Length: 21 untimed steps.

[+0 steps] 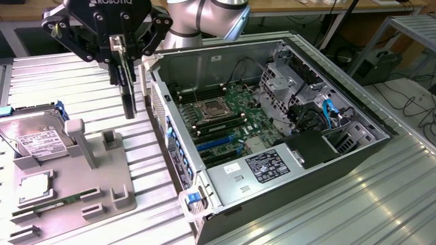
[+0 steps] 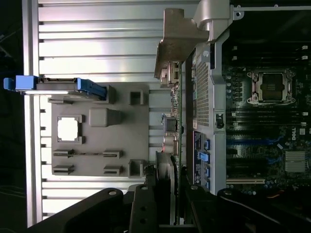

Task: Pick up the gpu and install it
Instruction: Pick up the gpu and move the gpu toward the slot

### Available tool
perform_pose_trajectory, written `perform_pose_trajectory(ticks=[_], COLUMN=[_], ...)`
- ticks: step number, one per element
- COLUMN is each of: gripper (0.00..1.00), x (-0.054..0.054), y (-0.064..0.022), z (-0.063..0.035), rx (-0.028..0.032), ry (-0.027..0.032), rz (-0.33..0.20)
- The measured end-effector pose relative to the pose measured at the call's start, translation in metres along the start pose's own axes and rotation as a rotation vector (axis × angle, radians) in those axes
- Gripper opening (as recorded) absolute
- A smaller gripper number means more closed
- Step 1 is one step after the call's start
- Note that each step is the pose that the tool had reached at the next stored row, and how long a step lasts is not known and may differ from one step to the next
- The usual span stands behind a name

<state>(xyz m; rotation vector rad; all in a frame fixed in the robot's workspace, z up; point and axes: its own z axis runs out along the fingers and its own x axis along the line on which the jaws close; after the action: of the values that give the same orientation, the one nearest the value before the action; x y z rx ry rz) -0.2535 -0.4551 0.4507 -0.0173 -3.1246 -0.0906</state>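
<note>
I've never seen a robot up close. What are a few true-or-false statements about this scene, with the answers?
1. The fingers are clamped on the graphics card. True.
2. The graphics card is seated inside the computer case. False: it hangs edge-on in the air outside the case, over the metal table.
3. The computer case lies open, with its green circuit board showing. True.
4. The hard drive sits inside the computer case. False: it rests on the grey holder at the exterior view's left.
</note>
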Motion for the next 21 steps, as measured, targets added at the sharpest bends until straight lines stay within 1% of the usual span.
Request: perform_pose_trajectory(ticks=[10,21], gripper=[0.27,0.27], x=[-0.023,-0.045], y=[0.0003,0.0005], z=[-0.0004,-0.0006], rx=[0.0002,0.0001], ry=[0.0001,0.0000], rz=[0.000,0.000])
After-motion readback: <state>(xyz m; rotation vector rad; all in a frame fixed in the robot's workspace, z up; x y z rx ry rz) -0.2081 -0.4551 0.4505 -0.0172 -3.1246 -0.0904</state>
